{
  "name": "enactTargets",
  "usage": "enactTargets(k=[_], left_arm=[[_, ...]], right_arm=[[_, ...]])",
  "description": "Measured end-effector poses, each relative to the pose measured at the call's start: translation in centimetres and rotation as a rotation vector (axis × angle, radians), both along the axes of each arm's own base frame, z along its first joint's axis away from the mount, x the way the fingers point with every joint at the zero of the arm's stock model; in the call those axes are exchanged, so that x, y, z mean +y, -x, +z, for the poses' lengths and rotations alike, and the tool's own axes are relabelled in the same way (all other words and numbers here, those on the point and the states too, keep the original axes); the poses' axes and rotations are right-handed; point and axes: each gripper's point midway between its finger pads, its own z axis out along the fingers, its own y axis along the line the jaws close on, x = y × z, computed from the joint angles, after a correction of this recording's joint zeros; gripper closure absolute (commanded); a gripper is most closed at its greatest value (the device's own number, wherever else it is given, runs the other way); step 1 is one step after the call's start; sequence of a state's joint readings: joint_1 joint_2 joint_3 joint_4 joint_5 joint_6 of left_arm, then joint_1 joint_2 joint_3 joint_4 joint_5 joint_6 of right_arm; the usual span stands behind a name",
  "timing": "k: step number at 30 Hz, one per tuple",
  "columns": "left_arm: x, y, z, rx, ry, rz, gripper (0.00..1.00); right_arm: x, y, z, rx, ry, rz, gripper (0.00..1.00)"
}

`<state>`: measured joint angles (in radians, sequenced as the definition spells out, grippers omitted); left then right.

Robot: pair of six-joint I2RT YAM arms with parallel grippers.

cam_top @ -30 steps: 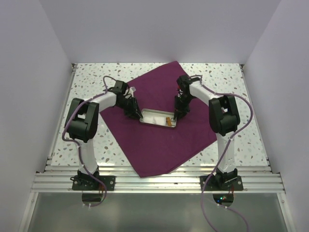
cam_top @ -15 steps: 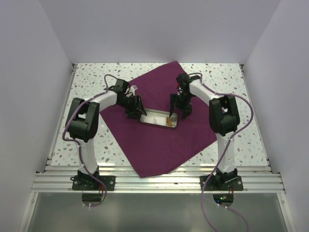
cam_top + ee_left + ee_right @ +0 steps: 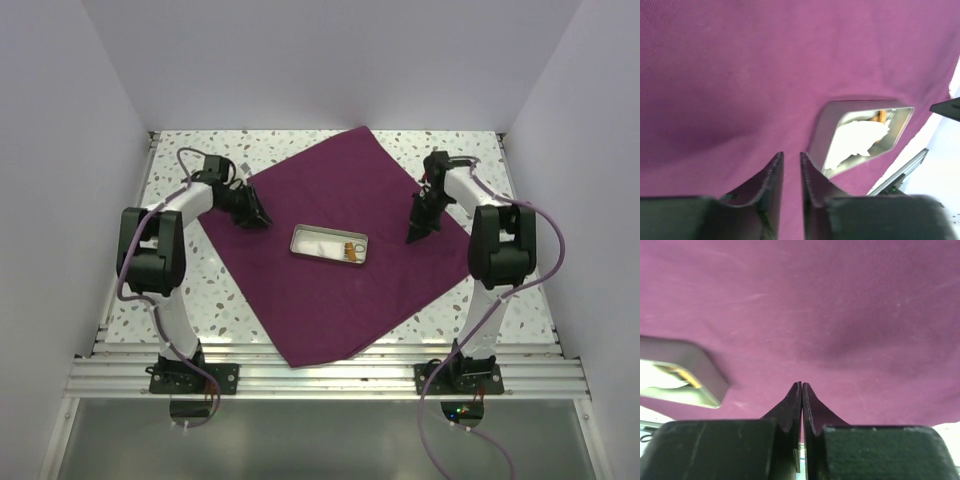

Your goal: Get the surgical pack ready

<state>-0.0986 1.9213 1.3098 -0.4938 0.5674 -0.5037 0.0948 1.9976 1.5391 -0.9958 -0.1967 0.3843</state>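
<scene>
At the middle of the counter (image 3: 170, 290), the plum cloth (image 3: 330, 300) of the surgical pack is lying spread flat as a diamond with the metal tray (image 3: 329, 244) sitting at its centre, likely so the corners can fold over it. The left tool (image 3: 252, 215) is hovering at the cloth's left corner, jaws a narrow slit apart with nothing seen between them. The right tool (image 3: 417, 234) is sitting closed tight, low over the right part. Whether it is pinching a fold is hidden by its own fingers, and the tray's white gauze (image 3: 857, 137) and orange-brown item (image 3: 350, 249) are too small to identify.
</scene>
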Motion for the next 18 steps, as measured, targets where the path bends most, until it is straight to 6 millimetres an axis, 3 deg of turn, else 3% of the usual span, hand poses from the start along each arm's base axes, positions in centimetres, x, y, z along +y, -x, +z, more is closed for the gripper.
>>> enactTargets(k=[4, 7, 12, 18], left_arm=[[0.2, 1.0, -2.6, 0.067, -0.015, 0.009, 0.92], [0.6, 2.3, -4.3, 0.124, -0.034, 0.025, 0.96], [1.0, 2.7, -5.0, 0.157, 0.018, 0.075, 0.98], [1.2, 2.7, -5.0, 0.172, 0.076, 0.11, 0.93]], right_arm=[[0.2, 1.0, -2.5, 0.044, 0.009, 0.015, 1.0], [0.9, 0.7, -4.1, 0.058, 0.003, 0.029, 1.0], [1.6, -0.2, -4.2, 0.077, -0.002, 0.043, 1.0], [4.2, -3.7, -4.1, 0.064, -0.041, 0.068, 1.0]])
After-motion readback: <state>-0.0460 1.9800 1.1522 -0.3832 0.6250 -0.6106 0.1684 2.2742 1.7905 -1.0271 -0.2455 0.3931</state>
